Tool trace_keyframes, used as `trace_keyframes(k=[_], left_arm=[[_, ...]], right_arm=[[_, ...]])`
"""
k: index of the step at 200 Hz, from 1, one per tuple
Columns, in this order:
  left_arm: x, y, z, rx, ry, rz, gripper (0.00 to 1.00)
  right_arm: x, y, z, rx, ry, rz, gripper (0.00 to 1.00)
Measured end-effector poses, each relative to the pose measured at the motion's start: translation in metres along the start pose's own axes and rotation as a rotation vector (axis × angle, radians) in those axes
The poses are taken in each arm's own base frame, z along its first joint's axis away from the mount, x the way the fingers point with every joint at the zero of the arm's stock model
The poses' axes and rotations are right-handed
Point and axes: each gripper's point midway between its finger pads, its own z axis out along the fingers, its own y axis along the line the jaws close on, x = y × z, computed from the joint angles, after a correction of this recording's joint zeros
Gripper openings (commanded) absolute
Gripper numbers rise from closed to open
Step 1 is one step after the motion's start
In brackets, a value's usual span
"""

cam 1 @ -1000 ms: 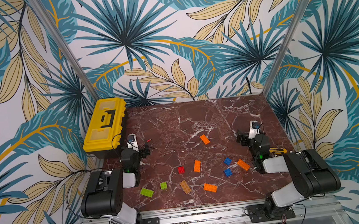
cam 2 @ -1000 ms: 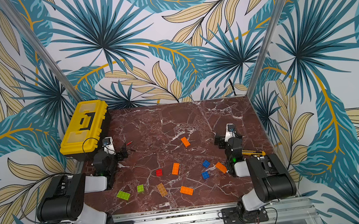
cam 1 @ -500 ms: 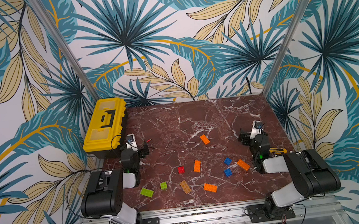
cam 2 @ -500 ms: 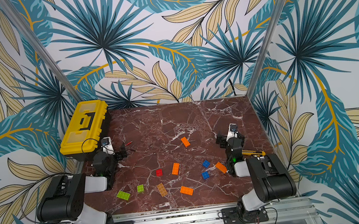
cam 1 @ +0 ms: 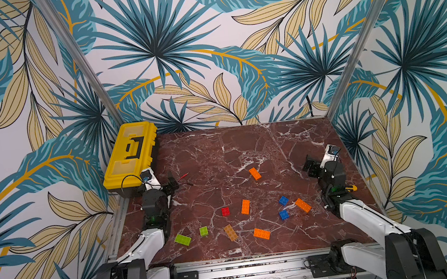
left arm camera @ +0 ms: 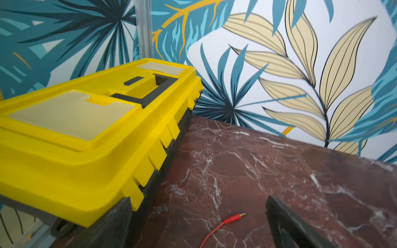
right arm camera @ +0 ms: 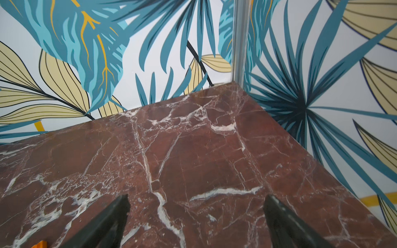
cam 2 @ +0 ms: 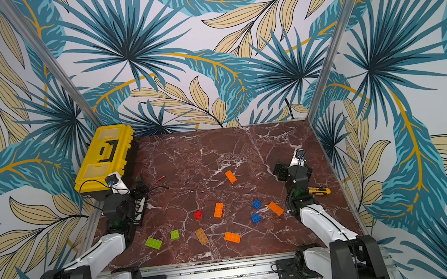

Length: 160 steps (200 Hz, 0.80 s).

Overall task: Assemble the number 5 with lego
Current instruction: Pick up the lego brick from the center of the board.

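Note:
The lego lies scattered on the marble table in both top views. There are orange bricks (cam 1: pixel 255 173) (cam 1: pixel 245 206) (cam 1: pixel 303 205) (cam 1: pixel 261 233), a red brick (cam 1: pixel 225 211), two blue bricks (cam 1: pixel 283 200) (cam 1: pixel 283 214), a tan brick (cam 1: pixel 230 232) and two lime green bricks (cam 1: pixel 203 231) (cam 1: pixel 182 239). My left gripper (cam 1: pixel 172 181) (left arm camera: pixel 197 199) stands open and empty beside the toolbox, left of the bricks. My right gripper (cam 1: pixel 311 165) (right arm camera: pixel 197 196) is open and empty over bare marble, right of the farthest orange brick.
A yellow toolbox (cam 1: pixel 131 154) (left arm camera: pixel 86 120) fills the back left corner. A red wire (cam 1: pixel 183 176) (left arm camera: pixel 227 221) lies just ahead of the left gripper. A yellow utility knife (cam 1: pixel 348 188) lies by the right wall, behind the right arm.
Both arms have swung slightly outward, toward their side walls. The bricks have not moved and both grippers stay open.

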Motion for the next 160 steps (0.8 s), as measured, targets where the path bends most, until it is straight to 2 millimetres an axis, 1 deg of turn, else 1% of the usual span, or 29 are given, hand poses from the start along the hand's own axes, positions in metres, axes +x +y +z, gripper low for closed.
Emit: trace_keyframes(k=[24, 54, 69, 83, 99, 113, 124, 131, 144, 152, 160], left_arm=[[-0.007, 0.005, -0.004, -0.006, 0.015, -0.103, 1.0], [-0.01, -0.004, 0.007, 0.027, 0.113, -0.215, 1.0], [-0.015, -0.009, 0.011, 0.038, 0.151, -0.264, 1.0], [-0.018, -0.01, 0.011, 0.046, 0.172, -0.316, 1.0], [-0.009, -0.012, 0.01, 0.069, 0.221, -0.367, 1.0], [0.004, -0.021, 0.009, 0.121, 0.292, -0.402, 1.0], [0.017, -0.03, 0.007, 0.158, 0.364, -0.426, 1.0], [0.023, -0.036, 0.006, 0.179, 0.41, -0.437, 1.0], [0.032, -0.051, 0.004, 0.217, 0.475, -0.442, 1.0], [0.036, -0.065, 0.0, 0.253, 0.512, -0.434, 1.0], [0.04, -0.082, -0.007, 0.293, 0.546, -0.415, 1.0]], right_arm=[[-0.001, 0.002, -0.008, -0.005, 0.069, 0.054, 0.99], [0.005, 0.017, -0.004, -0.037, 0.23, 0.101, 1.0], [0.008, 0.026, -0.003, -0.07, 0.271, 0.141, 0.99], [0.015, 0.027, -0.009, -0.091, 0.272, 0.234, 0.99], [0.031, 0.024, -0.021, -0.149, 0.246, 0.373, 0.99], [0.048, 0.021, -0.028, -0.167, 0.283, 0.459, 0.99], [0.054, 0.029, -0.028, -0.196, 0.348, 0.475, 0.99], [0.051, 0.038, -0.028, -0.228, 0.386, 0.477, 0.99], [0.041, 0.056, -0.026, -0.293, 0.441, 0.476, 0.99], [0.036, 0.065, -0.026, -0.324, 0.47, 0.475, 0.99], [0.035, 0.072, -0.027, -0.348, 0.502, 0.467, 0.99]])
